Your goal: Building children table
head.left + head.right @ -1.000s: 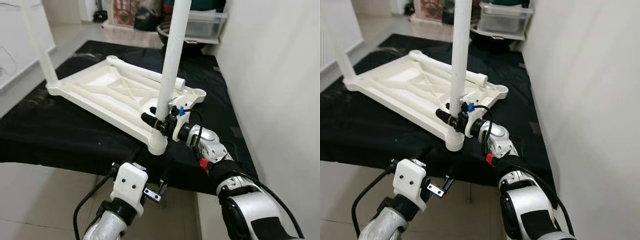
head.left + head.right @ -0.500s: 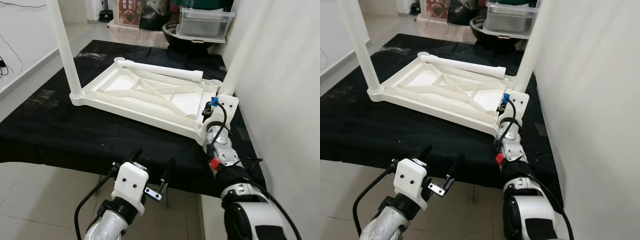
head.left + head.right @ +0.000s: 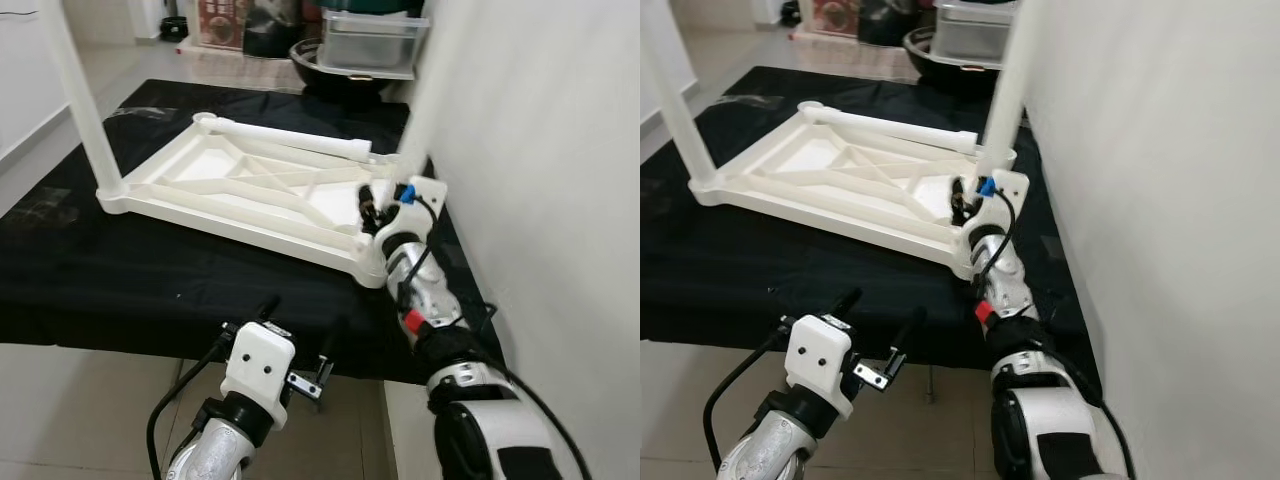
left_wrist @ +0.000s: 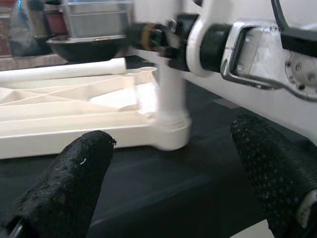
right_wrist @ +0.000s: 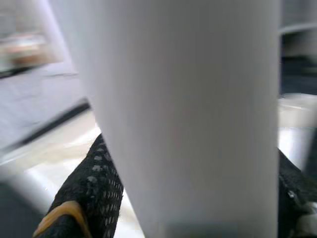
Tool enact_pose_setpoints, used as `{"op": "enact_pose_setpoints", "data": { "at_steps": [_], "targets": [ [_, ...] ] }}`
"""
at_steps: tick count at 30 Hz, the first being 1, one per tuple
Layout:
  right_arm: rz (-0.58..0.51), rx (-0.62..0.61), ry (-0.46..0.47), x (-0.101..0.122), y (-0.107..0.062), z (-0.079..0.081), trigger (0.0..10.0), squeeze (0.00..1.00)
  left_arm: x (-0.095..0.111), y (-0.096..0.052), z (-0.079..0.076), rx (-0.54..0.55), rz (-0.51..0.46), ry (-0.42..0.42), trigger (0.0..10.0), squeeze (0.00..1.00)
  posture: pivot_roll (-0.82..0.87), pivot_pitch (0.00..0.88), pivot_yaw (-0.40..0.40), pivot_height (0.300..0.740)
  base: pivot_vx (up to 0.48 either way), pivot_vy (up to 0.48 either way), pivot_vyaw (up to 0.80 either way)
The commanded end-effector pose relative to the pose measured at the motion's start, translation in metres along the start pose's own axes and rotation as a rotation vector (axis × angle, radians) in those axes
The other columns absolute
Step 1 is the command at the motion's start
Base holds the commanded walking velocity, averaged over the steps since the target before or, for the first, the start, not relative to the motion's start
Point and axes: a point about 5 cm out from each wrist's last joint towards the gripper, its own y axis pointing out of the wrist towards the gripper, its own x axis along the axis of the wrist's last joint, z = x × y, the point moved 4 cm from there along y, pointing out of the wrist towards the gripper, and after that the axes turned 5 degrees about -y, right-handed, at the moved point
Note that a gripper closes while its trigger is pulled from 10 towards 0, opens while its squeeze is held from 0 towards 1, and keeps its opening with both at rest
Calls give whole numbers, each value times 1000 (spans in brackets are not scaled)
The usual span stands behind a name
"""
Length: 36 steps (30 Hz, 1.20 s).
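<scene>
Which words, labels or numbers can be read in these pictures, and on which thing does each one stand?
None can be read.
The red box on the floor at the back carries some printing, too small and blurred to read.
The white table top, its legs and the clear bin show no writing.

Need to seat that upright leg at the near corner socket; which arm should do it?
Right. Its pincer is clamped on the leg just above the tabletop's corner socket. The left pincer hangs open, off the mat's edge.
</scene>
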Motion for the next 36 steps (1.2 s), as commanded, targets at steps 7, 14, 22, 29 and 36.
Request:
{"op": "enact_pose_setpoints", "data": {
  "at_steps": [7,14,22,29,36],
  "targets": [
    [97,552,38,-5,-16,46,10000,0,-6,0,0,2,29,0,10000,0,116,90,-104,740,0,0,0],
    [160,763,-40,-20,-30,66,10000,0,-6,0,0,1,28,3,10000,0,116,90,-104,740,0,0,0],
    [126,315,-145,-17,2,33,0,0,-6,-1,0,2,29,4,10000,0,112,83,-103,740,0,0,0],
    [222,-436,-178,-24,-16,-64,0,0,-7,-2,-1,-3,32,4,10000,0,114,78,-101,740,0,0,0],
    [241,-713,-184,-33,-42,-85,0,0,-8,-2,-1,-5,32,6,10000,0,114,68,-101,740,0,0,0]
  ]
}}
